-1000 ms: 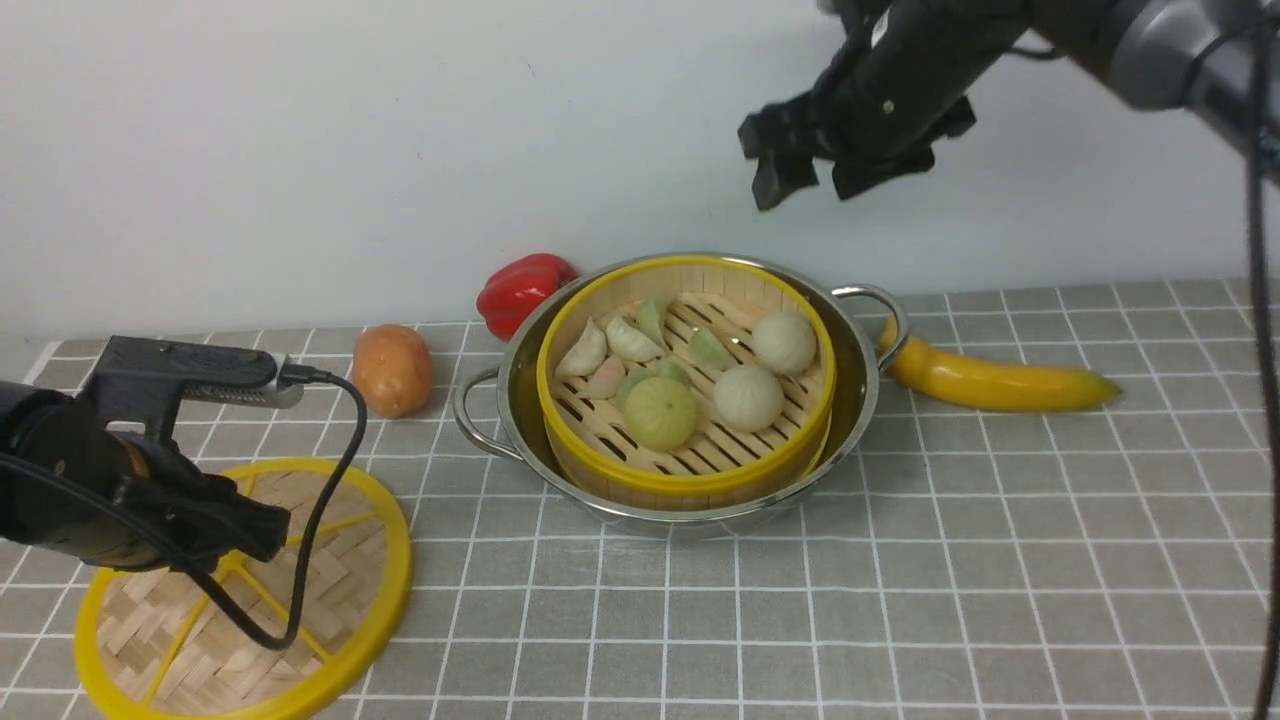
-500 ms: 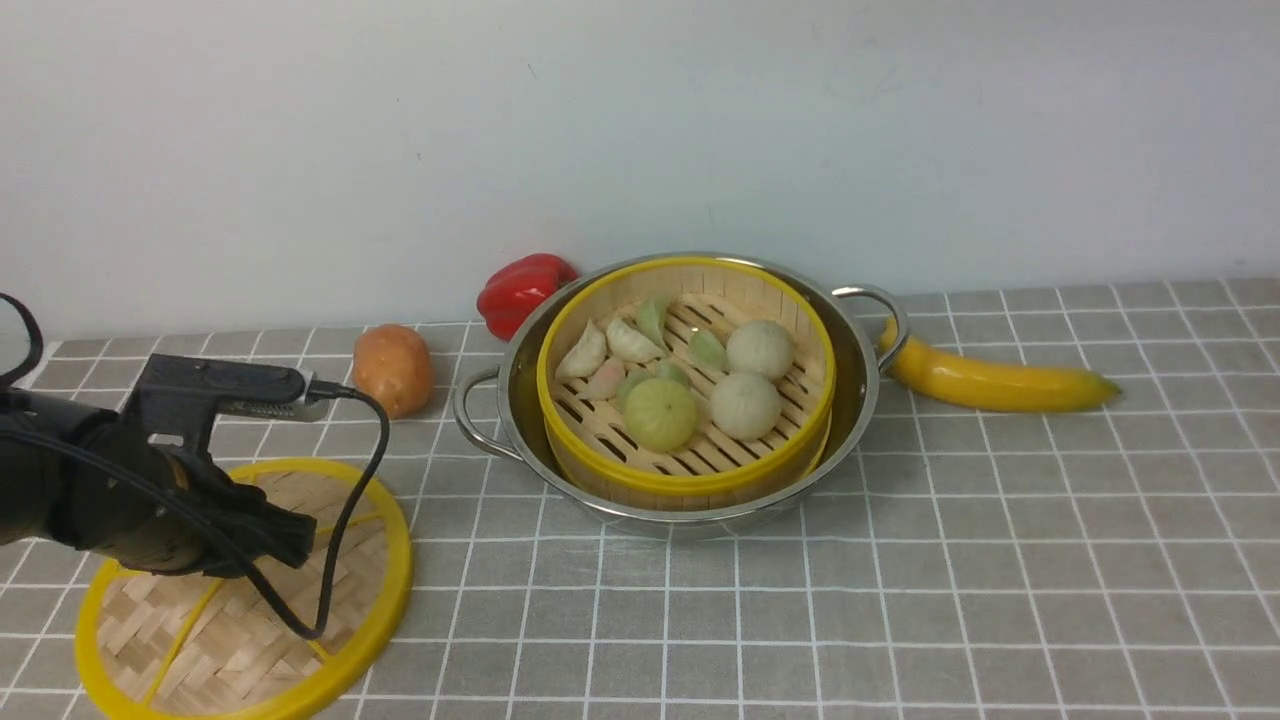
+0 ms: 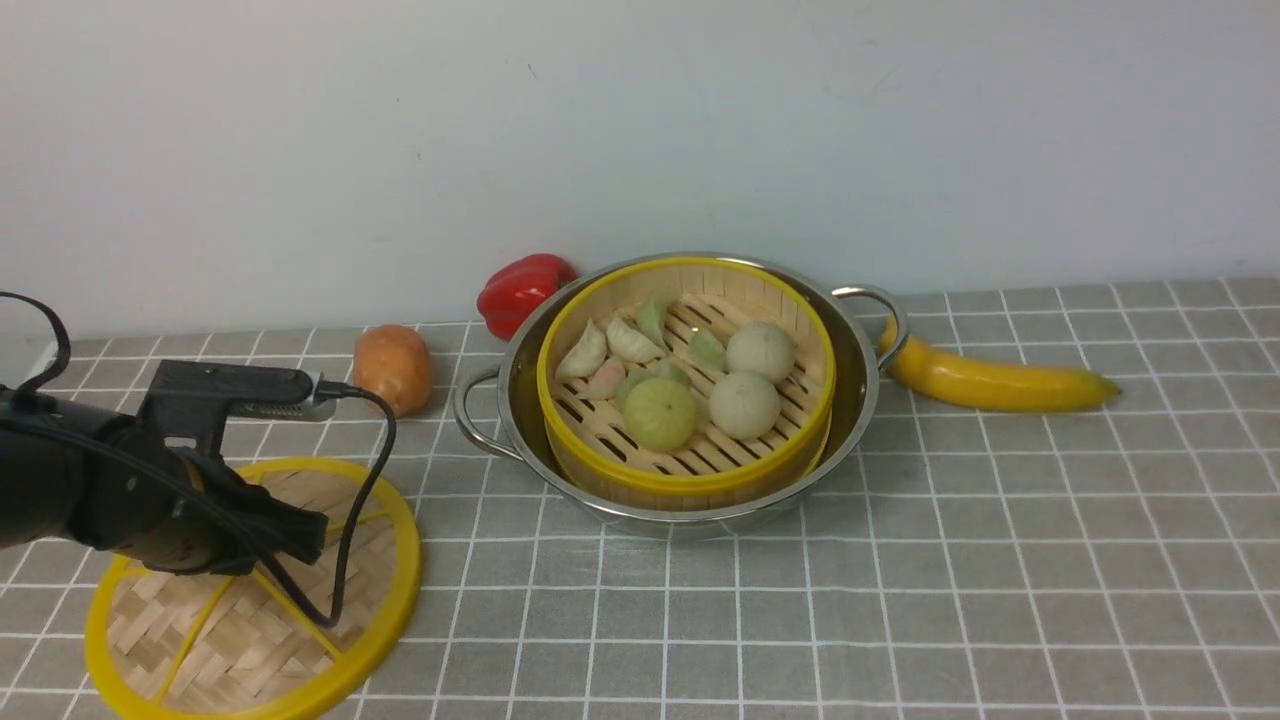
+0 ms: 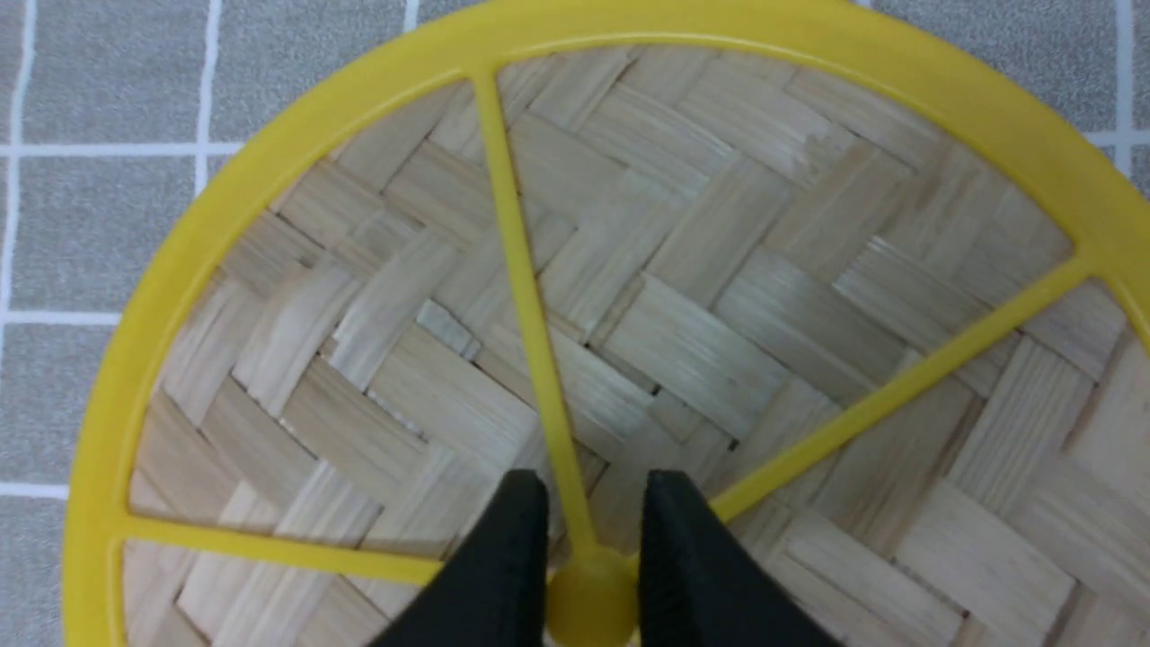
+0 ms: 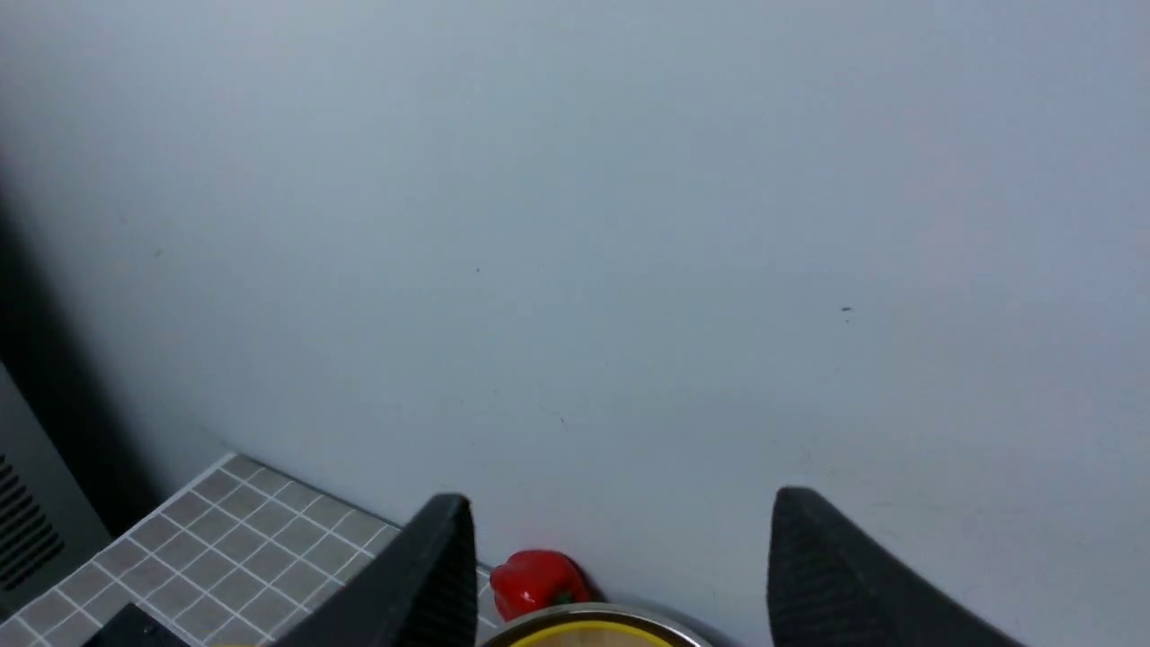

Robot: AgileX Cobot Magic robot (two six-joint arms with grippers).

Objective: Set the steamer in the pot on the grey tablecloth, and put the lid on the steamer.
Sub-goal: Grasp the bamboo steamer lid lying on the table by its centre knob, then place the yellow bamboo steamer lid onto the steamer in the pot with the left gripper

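The steamer point(image 3: 690, 487), a yellow-rimmed bamboo basket with toy buns and dumplings, sits inside the shiny pot point(image 3: 862, 400) on the grey tablecloth point(image 3: 1000, 560). The lid point(image 3: 240, 650), a woven disc with yellow spokes, lies on the cloth at the front left. My left gripper point(image 3: 305, 535) is low over it. In the left wrist view its jaws point(image 4: 593, 481) are closing on the yellow hub of the lid point(image 4: 719, 314), one black finger on each side. My right gripper point(image 5: 622, 496) is out of the front view, open and empty, facing the wall above the pot's rim point(image 5: 629, 626).
A red pepper point(image 3: 525, 290) lies behind the pot against the wall, and shows too as the pepper point(image 5: 539, 580) in the right wrist view. A potato point(image 3: 392, 368) lies left of the pot and a banana point(image 3: 990, 382) right of it. The left arm's cable point(image 3: 350, 560) hangs over the lid.
The right arm has left the front view. My left gripper moved right over the lid and its fingers closed in on the hub. The lid shifted slightly right.
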